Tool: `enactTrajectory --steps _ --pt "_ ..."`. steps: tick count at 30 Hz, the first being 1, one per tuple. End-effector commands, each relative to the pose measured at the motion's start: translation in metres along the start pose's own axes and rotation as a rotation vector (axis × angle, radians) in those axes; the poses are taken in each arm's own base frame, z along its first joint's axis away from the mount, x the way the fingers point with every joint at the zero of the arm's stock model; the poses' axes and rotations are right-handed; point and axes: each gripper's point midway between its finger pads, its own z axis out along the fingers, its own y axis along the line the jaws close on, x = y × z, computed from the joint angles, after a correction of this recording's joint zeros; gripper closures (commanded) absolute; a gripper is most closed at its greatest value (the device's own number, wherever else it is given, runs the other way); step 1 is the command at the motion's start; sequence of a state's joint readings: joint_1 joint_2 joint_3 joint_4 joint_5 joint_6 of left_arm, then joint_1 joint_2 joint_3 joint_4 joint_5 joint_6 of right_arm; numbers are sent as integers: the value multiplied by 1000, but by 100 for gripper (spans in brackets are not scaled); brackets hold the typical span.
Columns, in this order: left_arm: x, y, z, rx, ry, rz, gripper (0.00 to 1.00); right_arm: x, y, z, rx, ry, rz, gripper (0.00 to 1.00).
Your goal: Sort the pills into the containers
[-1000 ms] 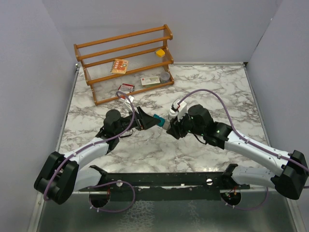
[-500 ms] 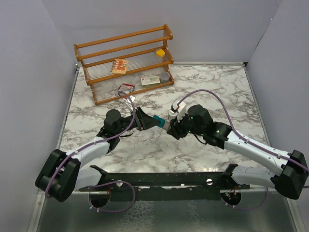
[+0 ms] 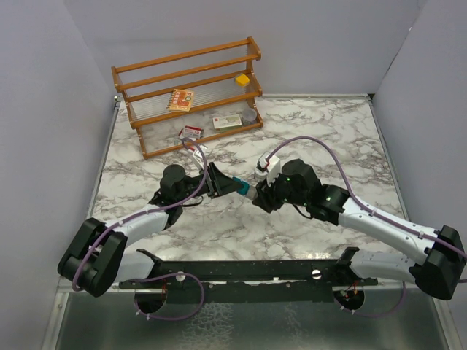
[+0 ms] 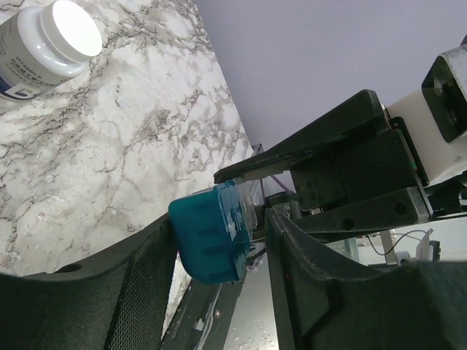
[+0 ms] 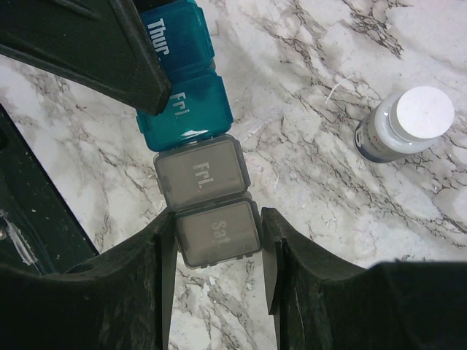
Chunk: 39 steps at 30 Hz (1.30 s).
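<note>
The containers are a short strip of joined compartments, teal at one end and grey at the other, held above the marble table between the two arms. My left gripper is closing around the teal end. In the right wrist view the strip reads Thur, Fri, Fri, Sat. My right gripper is closed on the grey Sat compartment, holding it between its fingers. In the top view my right gripper meets the strip's grey end. No loose pills show.
A small greyish pill bottle with a white cap lies on the marble below the grippers and also shows in the left wrist view. A wooden rack with small boxes stands at the back left. A black rail runs along the near edge.
Both arms shifted only slightly. My right gripper stayed on the strip's grey end while the left gripper closed in on the teal end.
</note>
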State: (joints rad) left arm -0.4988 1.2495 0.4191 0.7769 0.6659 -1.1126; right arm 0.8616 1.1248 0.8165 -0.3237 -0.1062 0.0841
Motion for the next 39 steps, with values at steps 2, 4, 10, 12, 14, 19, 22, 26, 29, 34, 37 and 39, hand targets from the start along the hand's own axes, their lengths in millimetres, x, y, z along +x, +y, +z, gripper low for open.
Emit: enactTrajectory --steps 2,4,10,12,14,19,22,26,29,34,37,39 --pt "-2 -9 1 41 5 32 46 -16 7 -1 -22 -23 -13 99" --pt "-2 -7 1 34 1 30 46 -17 7 -1 -19 -20 -14 99" --pt "-2 -4 3 28 7 26 59 -16 8 -2 -16 -14 -19 99" --pt "-2 -3 3 26 8 23 60 -16 9 -2 -14 -13 -20 99" --pt "-2 -3 4 26 10 23 60 -16 9 -2 -15 -10 -23 99" --pt "-1 -5 3 34 18 26 69 -16 8 -2 -3 -8 -30 99" --pt "1 -6 3 41 29 28 82 -17 7 0 6 -12 -35 99" --pt "2 -8 4 49 46 24 90 -18 8 3 3 -22 -40 99" --pt "3 -9 5 53 53 14 91 -20 8 6 -1 -30 -40 99" --pt "2 -15 4 74 52 8 91 -25 9 9 -2 -49 -42 96" --pt "1 -20 3 88 47 8 91 -30 9 8 -2 -65 -42 93" --pt "0 -23 2 96 43 12 92 -34 9 7 -2 -78 -43 89"
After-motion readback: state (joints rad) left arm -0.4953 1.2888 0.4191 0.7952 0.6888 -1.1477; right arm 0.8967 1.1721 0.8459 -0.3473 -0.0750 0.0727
